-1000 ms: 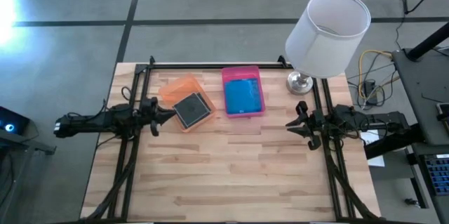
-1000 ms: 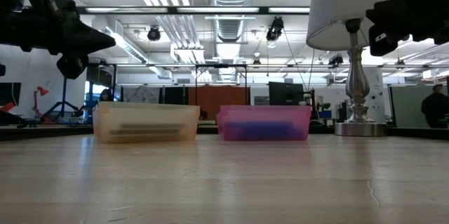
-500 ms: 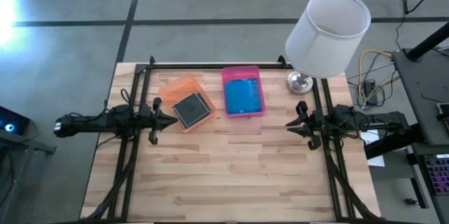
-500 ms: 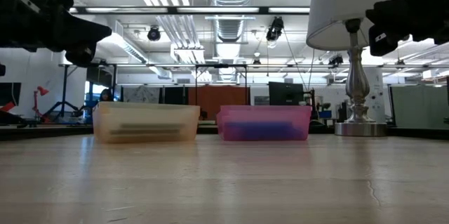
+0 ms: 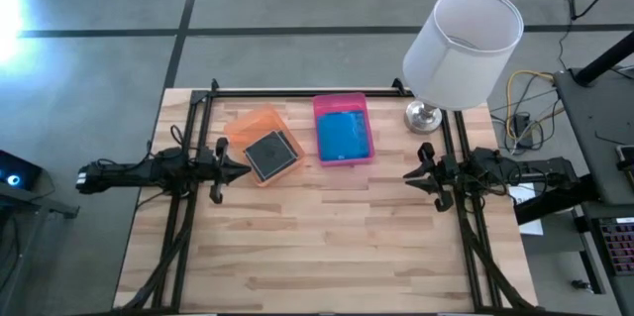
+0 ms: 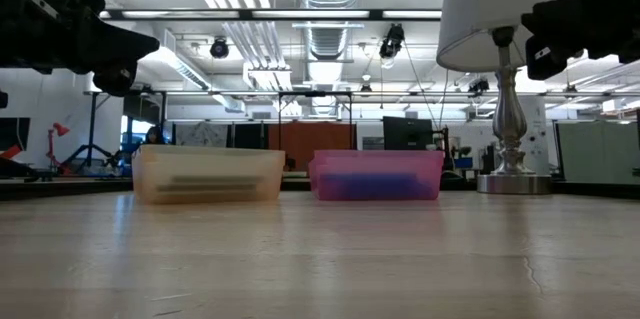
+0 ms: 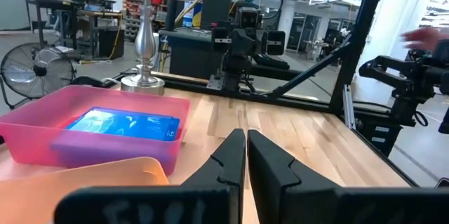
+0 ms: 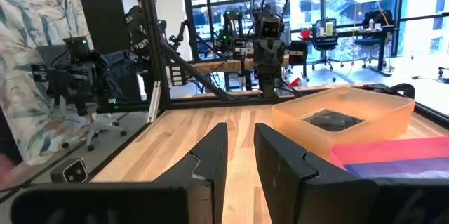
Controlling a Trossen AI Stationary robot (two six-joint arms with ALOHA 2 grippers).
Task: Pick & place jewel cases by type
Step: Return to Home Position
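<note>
High view alone: black jewel case (image 5: 271,155) in the orange tray (image 5: 248,126), blue jewel case (image 5: 344,138) in the pink tray (image 5: 342,101).
Left claw (image 5: 238,166): I read fingers together, empty; black jewel case near, 2 o'clock.
Right claw (image 5: 409,174): fingers slightly apart, empty; blue jewel case at 10 o'clock.

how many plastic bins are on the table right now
2. The orange bin sits on the table's far half, nearer the left arm, with a dark case inside. The pink bin stands beside it, slightly apart, toward the right arm, showing a blue case. None seems hidden.
</note>
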